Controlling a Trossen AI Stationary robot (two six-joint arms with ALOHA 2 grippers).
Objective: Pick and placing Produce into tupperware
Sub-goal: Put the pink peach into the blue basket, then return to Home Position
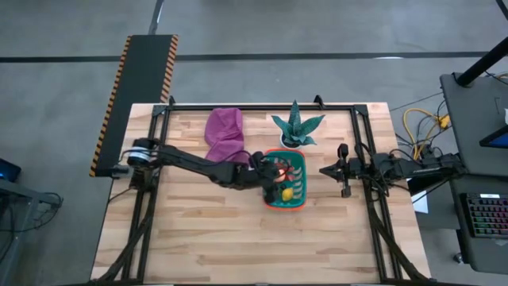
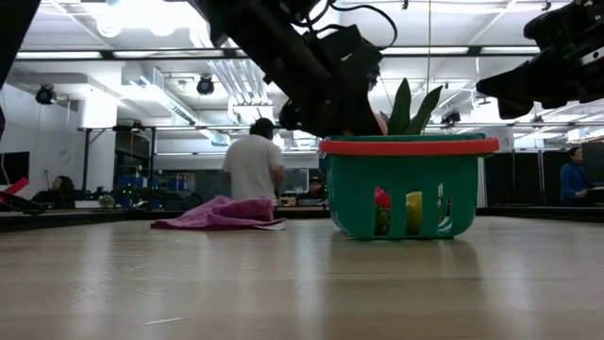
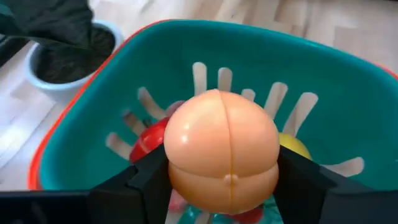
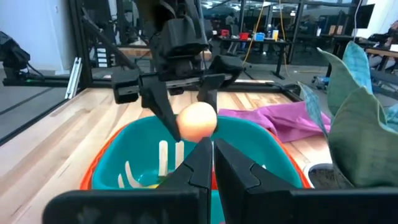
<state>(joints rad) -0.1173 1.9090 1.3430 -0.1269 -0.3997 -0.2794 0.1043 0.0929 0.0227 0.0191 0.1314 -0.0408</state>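
My left gripper (image 3: 224, 180) hangs over the teal basket (image 1: 295, 159), its fingers (image 3: 146, 177) parted about halfway and clamped on either side of a pale orange, peach-like fruit (image 3: 222, 152). My own wrist view fills with that fruit and, past it, the basket floor, where a red piece (image 3: 148, 138) and a yellow one (image 3: 292, 146) lie; something pinkish sits under the fruit, but I cannot make out what it is. From above, the fruit (image 1: 279, 168) is only a small bright spot at the basket's left side, with the lemon (image 1: 286, 193) lying lower in it. The table-level view adds what the others lack: through the slotted wall I see the red (image 2: 381, 200) and yellow (image 2: 413, 210) pieces resting on the bottom, though the orange rim (image 2: 408, 146) and my arm hide the held fruit there. My right gripper (image 4: 212, 155) waits to the right of the basket, fingers pressed together, holding nothing. A spiky green plant in a white pot (image 1: 295, 127) stands just behind the basket, and a purple cloth (image 1: 225, 133) lies to its left. A person (image 2: 253, 162) stands in the room beyond the table.
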